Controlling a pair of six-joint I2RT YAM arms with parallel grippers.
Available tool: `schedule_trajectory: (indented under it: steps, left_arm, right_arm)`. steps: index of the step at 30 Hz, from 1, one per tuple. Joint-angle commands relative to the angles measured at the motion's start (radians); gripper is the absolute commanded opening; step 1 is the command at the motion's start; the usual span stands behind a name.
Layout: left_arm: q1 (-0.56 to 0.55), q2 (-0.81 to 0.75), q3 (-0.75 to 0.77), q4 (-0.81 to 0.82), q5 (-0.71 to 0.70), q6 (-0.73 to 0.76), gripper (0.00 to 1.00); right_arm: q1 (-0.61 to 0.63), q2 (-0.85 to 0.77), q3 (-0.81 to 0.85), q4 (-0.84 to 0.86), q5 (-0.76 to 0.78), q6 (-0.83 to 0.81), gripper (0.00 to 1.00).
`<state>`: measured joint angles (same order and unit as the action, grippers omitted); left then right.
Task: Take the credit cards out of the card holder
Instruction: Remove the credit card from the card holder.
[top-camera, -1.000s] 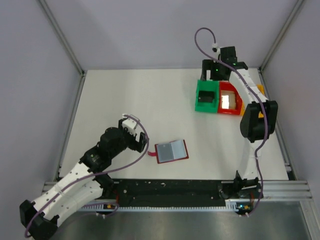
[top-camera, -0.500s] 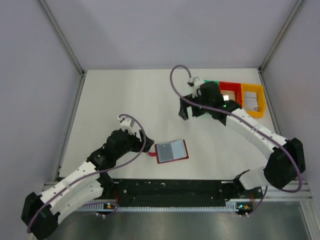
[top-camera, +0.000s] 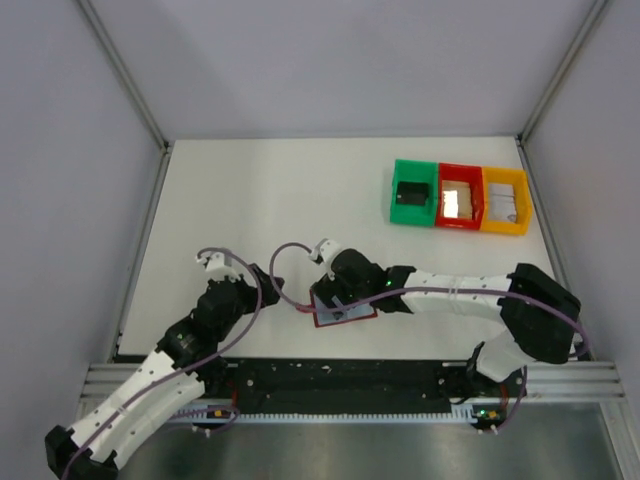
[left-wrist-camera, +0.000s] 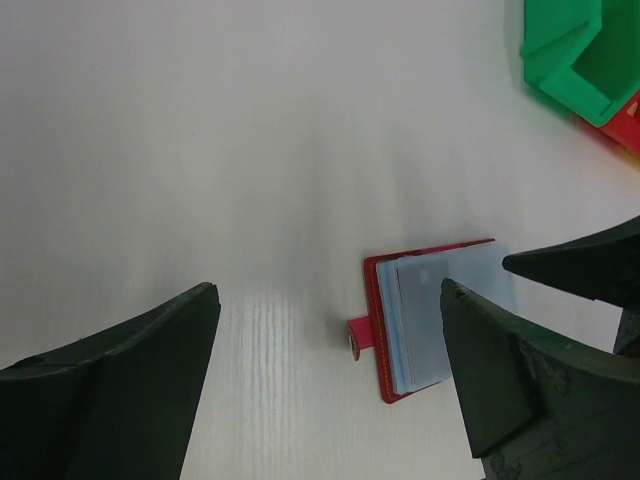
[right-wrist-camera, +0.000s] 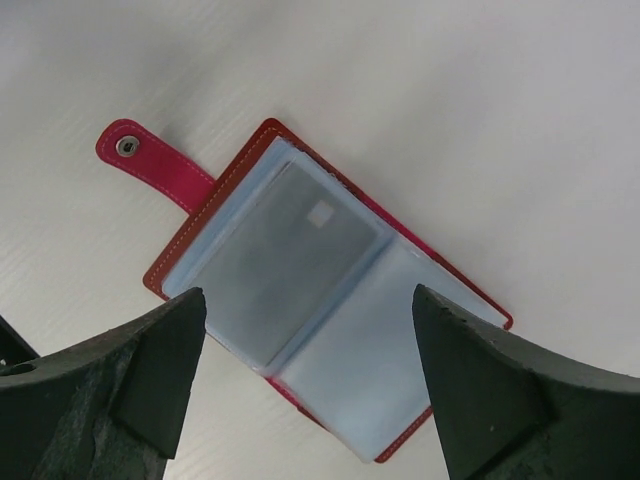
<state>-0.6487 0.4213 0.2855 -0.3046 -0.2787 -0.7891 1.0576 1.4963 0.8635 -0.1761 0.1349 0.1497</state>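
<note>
The card holder (right-wrist-camera: 232, 170) lies open and flat on the white table, dark red with a snap tab at its left. A grey credit card (right-wrist-camera: 285, 265) sits inside its left clear sleeve; the right sleeve looks pale blue. My right gripper (right-wrist-camera: 308, 300) hovers open just above the holder (top-camera: 362, 310), a finger on either side and nothing between them. My left gripper (left-wrist-camera: 325, 300) is open too, low over the bare table to the left of the holder (left-wrist-camera: 440, 320) and apart from it. From above it shows at the near left (top-camera: 252, 285).
Three open bins stand in a row at the back right: green (top-camera: 400, 205) with a dark card in it, red (top-camera: 459, 222) with a tan card, yellow (top-camera: 505, 226) with a pale one. The right arm stretches low across the near table.
The right arm has swung from the bins at the back right down to the card holder. The left arm has drawn back a little to the left. The holder has stayed put.
</note>
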Motion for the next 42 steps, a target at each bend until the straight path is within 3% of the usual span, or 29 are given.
schedule_trajectory:
  steps: [1,10,17,22,29,37,42]
  left_arm:
    - [0.004,-0.071,-0.014,-0.077,-0.086,-0.033,0.95]
    - [0.006,-0.107,-0.009,-0.084,-0.05,-0.018,0.95]
    - [0.004,-0.01,-0.032,0.145,0.136,0.06,0.91]
    - [0.003,0.131,-0.032,0.295,0.274,0.039,0.89]
    - [0.006,0.361,0.0,0.473,0.42,-0.036,0.83]
    - [0.004,0.576,0.101,0.521,0.559,-0.041,0.79]
    - [0.006,0.694,0.174,0.515,0.535,-0.051,0.75]
  right_arm:
    - [0.054,0.09,0.038,0.106,0.081,-0.01,0.82]
    - [0.081,0.174,0.011,0.116,0.107,-0.012,0.69]
    - [0.068,0.14,-0.052,0.157,0.125,0.063,0.43]
    - [0.036,0.096,-0.102,0.243,0.089,0.131,0.36]
    - [-0.041,0.041,-0.201,0.363,-0.017,0.22,0.34]
    - [-0.08,0.035,-0.296,0.5,-0.11,0.297,0.33]
    - [-0.093,0.03,-0.323,0.535,-0.126,0.304,0.33]
